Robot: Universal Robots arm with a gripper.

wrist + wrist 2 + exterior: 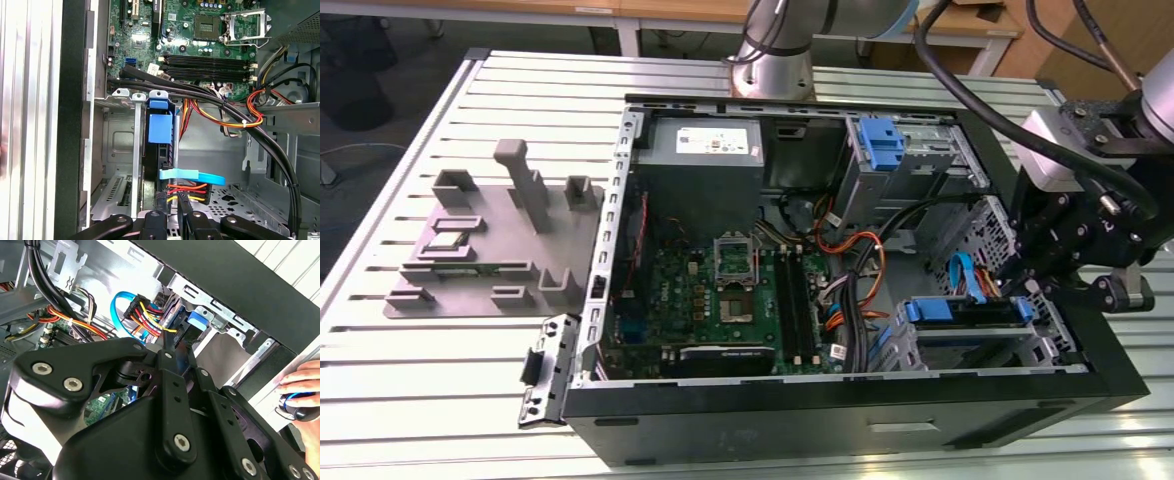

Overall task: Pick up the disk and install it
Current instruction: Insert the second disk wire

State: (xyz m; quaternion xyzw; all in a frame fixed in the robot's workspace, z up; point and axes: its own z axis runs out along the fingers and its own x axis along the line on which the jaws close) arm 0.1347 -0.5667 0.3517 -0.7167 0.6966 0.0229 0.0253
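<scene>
Black cables [210, 97] cross above drive cage [120, 150]; blue cable [192, 176] beside claw [172, 220].

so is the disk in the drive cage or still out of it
In. The disk stands on edge inside the drive cage, blue bracket at the opening. The claw is at its cabled end. Whether it is fully seated, cannot tell.

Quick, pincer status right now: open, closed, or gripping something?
Pincer: slightly open. Its tips sit right at the disk standing on edge in the computer case bay, beside the cable plugs.
</scene>
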